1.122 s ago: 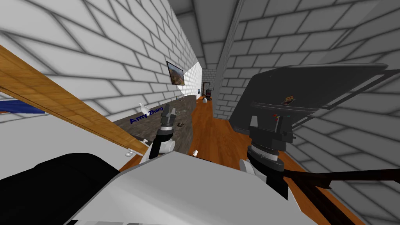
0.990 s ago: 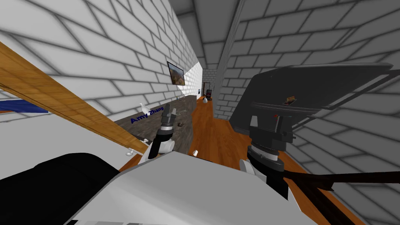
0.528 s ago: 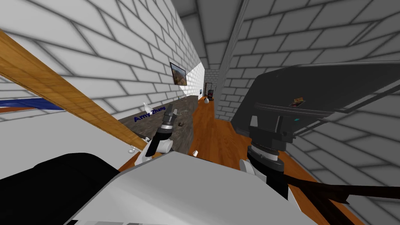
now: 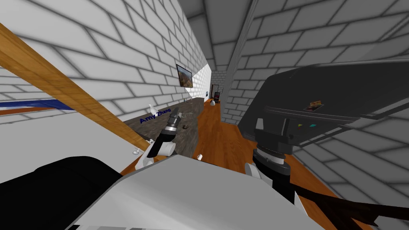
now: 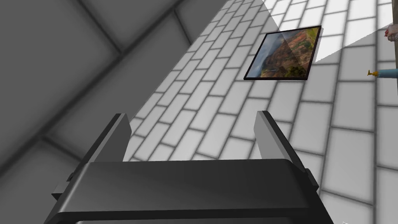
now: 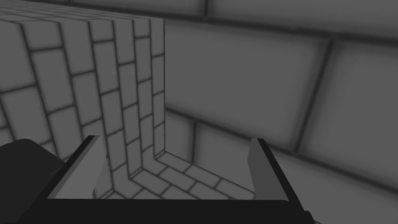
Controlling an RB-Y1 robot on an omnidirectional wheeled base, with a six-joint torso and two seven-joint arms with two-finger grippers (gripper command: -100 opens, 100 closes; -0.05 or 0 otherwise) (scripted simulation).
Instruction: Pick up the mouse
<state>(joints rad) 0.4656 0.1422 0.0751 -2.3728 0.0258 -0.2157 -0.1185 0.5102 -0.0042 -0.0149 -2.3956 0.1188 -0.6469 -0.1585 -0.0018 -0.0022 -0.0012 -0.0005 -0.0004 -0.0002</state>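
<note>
My left gripper (image 4: 174, 115) is raised over a long dark grey counter (image 4: 187, 137) that runs along the brick wall. In the left wrist view the left gripper (image 5: 192, 132) stands open with nothing between its fingers. A small dark object (image 4: 185, 127) lies on the counter just beyond that arm; I cannot tell whether it is the mouse. My right arm's dark wrist (image 4: 275, 137) hangs at the right, in front of a big dark slab (image 4: 339, 86). The right gripper (image 6: 175, 163) is open and holds nothing.
A wooden beam (image 4: 60, 88) slants across the left. The counter carries blue lettering (image 4: 155, 115) and a white vase (image 4: 152, 108). A small coloured item (image 4: 314, 105) lies on the dark slab. Wooden floor (image 4: 217, 137) runs between counter and slab towards a far doorway.
The whole head view has swung: the dark slab and wall have slid rightwards, so I have turned. My left forearm now leans a little more to the right. Both grippers stay open.
</note>
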